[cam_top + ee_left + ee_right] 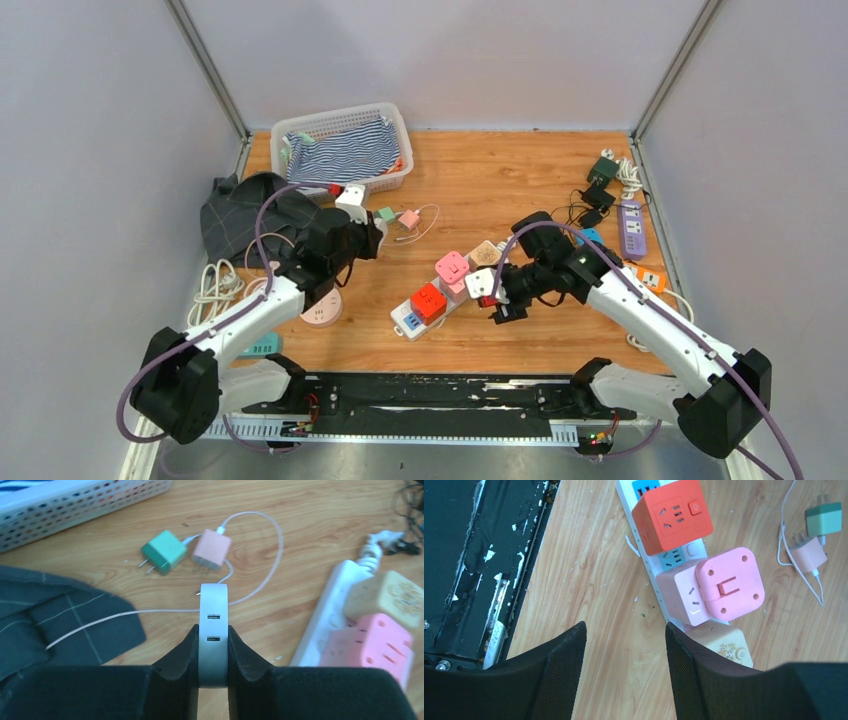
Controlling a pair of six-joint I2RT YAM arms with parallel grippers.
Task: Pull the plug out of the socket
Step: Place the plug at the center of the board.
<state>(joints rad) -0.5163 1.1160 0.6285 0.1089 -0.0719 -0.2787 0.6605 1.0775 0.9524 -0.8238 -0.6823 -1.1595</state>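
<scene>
Wood-grain table (pixel 500 180), long white plastic power strip (pixel 650 564) at centre.
Left gripper (pixel 214 640) clamps a smooth, rounded white plug (pixel 214 605) left of the strip; right gripper (pixel 626 645), jaws apart, beside blocky cube adapters (pixel 672 515).

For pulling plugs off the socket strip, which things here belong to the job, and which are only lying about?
Job: white socket strip, red cube, pink cube, beige cube, white charger in left gripper.
Lying about: basket, striped cloth, dark cloth, green charger, pink charger, purple strip.
</scene>
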